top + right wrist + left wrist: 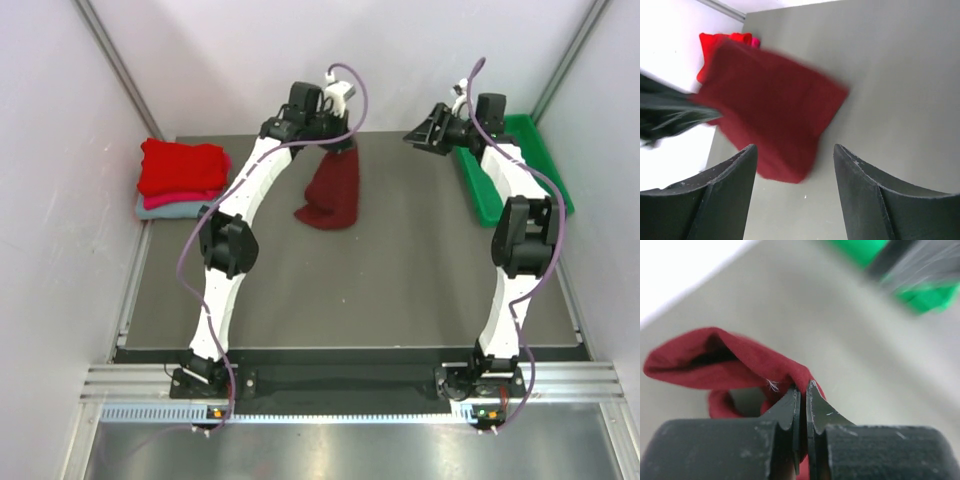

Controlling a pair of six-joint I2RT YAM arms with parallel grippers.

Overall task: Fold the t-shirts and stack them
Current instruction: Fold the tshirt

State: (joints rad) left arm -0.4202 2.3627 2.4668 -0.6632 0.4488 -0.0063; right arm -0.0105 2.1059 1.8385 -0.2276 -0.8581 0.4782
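T-shirt (pixel 330 195) pinched in left tool (pixel 803 390), hanging beneath it

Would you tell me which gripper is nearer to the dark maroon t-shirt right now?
Left. The left gripper is shut on the top of the maroon t-shirt, which hangs from it; the right gripper is open and apart from it, toward the green tray.

A shallow rectangular green plastic tray (pixel 541 160) lies at the far right of the dark grey matte surface (pixel 400 290), its long side just beside the white right wall panel (pixel 605 130). A ribbed silver metal rail (pixel 340 385) runs along the surface's near edge. White panels also close the back and left.
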